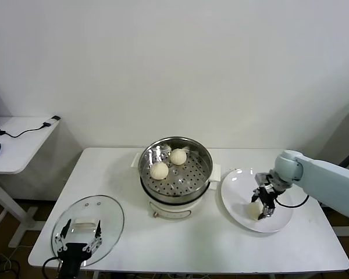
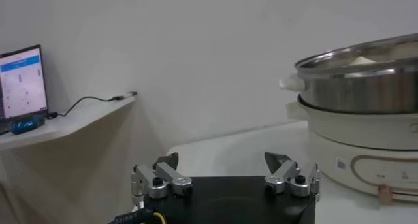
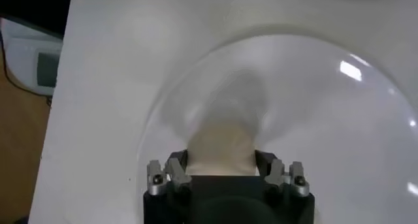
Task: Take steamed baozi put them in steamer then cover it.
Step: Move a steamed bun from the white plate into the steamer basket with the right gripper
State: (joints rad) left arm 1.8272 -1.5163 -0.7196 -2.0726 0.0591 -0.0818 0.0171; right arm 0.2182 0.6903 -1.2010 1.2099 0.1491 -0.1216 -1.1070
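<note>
The steel steamer [image 1: 205, 170] stands on its white pot base at the table's middle and holds two baozi [image 1: 159, 170] [image 1: 178, 156]. My right gripper [image 1: 264, 204] is down in the white plate [image 1: 238, 186] at the right, its fingers closed against the sides of a third baozi [image 1: 254, 211]. In the right wrist view this baozi [image 3: 222, 147] fills the gap of the gripper [image 3: 221, 168]. The glass cover [image 1: 109, 212] lies flat at the front left. My left gripper [image 1: 79, 238] hovers open over the cover's near part. It also shows open and empty in the left wrist view [image 2: 222, 170].
A white side desk [image 1: 20, 136] with cables and a blue mouse stands at the far left, with a laptop screen [image 2: 23, 81] on it. The steamer's wall [image 2: 366, 88] rises to one side of the left gripper. The table's front edge lies just below the cover.
</note>
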